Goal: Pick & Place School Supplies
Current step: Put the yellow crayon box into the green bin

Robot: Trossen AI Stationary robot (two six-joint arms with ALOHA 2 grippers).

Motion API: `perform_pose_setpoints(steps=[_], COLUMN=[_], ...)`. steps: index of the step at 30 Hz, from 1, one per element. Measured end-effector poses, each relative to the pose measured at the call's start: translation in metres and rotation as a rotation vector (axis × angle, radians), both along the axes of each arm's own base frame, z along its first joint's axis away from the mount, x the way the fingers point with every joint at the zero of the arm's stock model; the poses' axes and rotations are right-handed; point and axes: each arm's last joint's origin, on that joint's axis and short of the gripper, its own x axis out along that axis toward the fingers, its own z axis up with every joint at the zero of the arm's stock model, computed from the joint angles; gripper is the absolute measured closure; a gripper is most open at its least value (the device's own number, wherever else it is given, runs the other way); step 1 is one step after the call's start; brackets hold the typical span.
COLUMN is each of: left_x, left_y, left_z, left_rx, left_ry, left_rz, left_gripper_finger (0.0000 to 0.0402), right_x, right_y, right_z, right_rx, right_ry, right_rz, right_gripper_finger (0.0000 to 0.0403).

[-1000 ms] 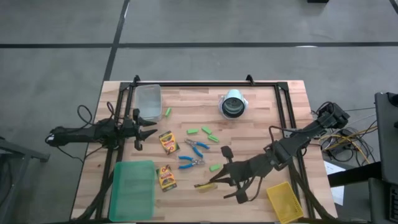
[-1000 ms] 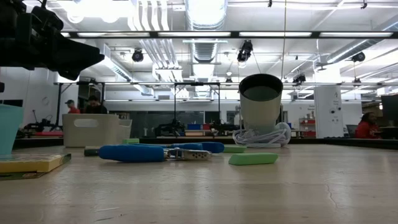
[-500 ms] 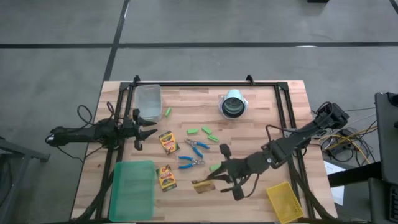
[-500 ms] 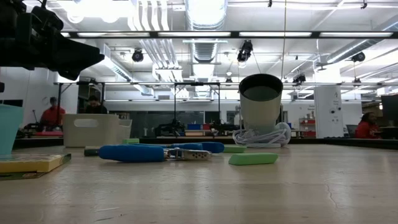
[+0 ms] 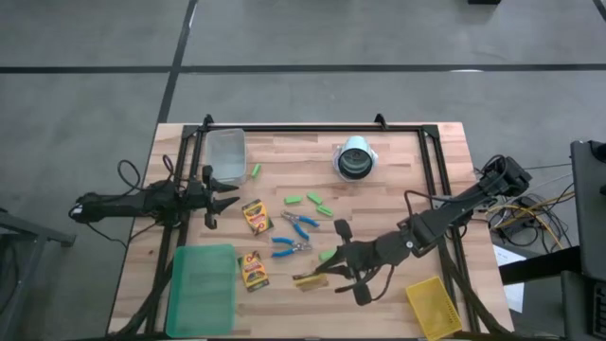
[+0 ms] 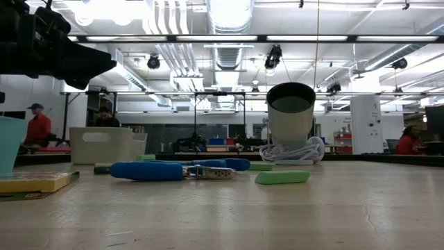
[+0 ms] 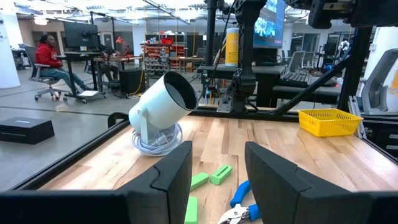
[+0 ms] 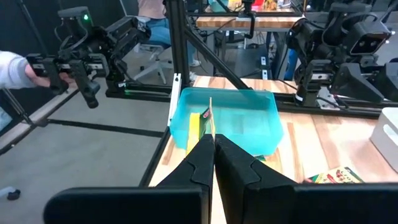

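Now, the step in hand looks like a carry. One supply is off the table and on its way to a container.

Far left, the left gripper (image 5: 220, 197) hangs near the table's left edge. Its fingers stand apart with nothing between them, so that arm seems to be waiting.

Near the front-left corner lies the tray (image 5: 201, 289). Just beside its right rim is one crayon box (image 5: 252, 270), and a second box (image 5: 256, 216) lies further in. Towards the middle lie two pliers (image 5: 300, 223), with erasers (image 5: 294, 200) scattered around them. None of these has been put away.

Right of centre, the right gripper (image 5: 325, 276) is high over the front of the table. Its fingers are pressed together on a thin yellow-and-green piece, which seems to be a third crayon box. This held box (image 8: 210, 121) shows edge-on in the right wrist view, with the tray straight ahead past it. At the front-right corner sits the yellow bin (image 5: 431, 305), well apart from the gripper.

My guess is that the tray is the goal. The next move would then be to travel left over the crayon box by the rim without knocking it. The gripper would let go only once the held box is clear inside the tray walls. The grip is narrow, so the box could twist.

As for writing, the crayon boxes carry print, but it is too small to read. No other label is legible.
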Motion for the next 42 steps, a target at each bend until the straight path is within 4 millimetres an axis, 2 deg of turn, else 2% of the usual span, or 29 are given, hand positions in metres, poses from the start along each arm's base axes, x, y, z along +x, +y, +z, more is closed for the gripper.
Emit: perform_pose_setpoints(steps=[5,14,23,31,36,39,42], left_x=[0.000,-0.001,-0.001,-0.002,-0.002,-0.002,-0.005], left_y=[0.000,0.000,0.000,0.002,0.000,-0.003,-0.004], left_z=[0.000,0.010,0.015,0.016,0.017,0.021,0.030], left_rx=[-0.109,-0.725,-1.055,-1.108,-1.032,-0.911,-0.832], left_ry=[-0.019,-0.226,-0.324,-0.375,-0.334,-0.314,-0.387], left_rz=[-0.002,-0.041,-0.089,-0.041,-0.095,-0.194,-0.241], left_gripper_finger=[0.0248,0.0248,0.0248,0.0248,0.0248,0.0248,0.0248], right_x=[0.001,0.002,0.007,0.007,0.007,0.007,0.007], right_y=[-0.001,-0.003,-0.014,-0.015,-0.015,-0.015,-0.015], right_z=[0.000,0.001,0.001,0.001,0.001,0.001,0.001], right_rx=[0.031,0.088,0.102,0.083,0.058,0.035,0.030], right_ry=[0.007,0.014,0.009,0.006,0.001,-0.004,-0.005], right_rz=[-0.022,-0.061,-0.154,-0.152,-0.147,-0.141,-0.140], right_gripper_finger=[0.0394,0.0394,0.0394,0.0394,0.0394,0.0394,0.0394])
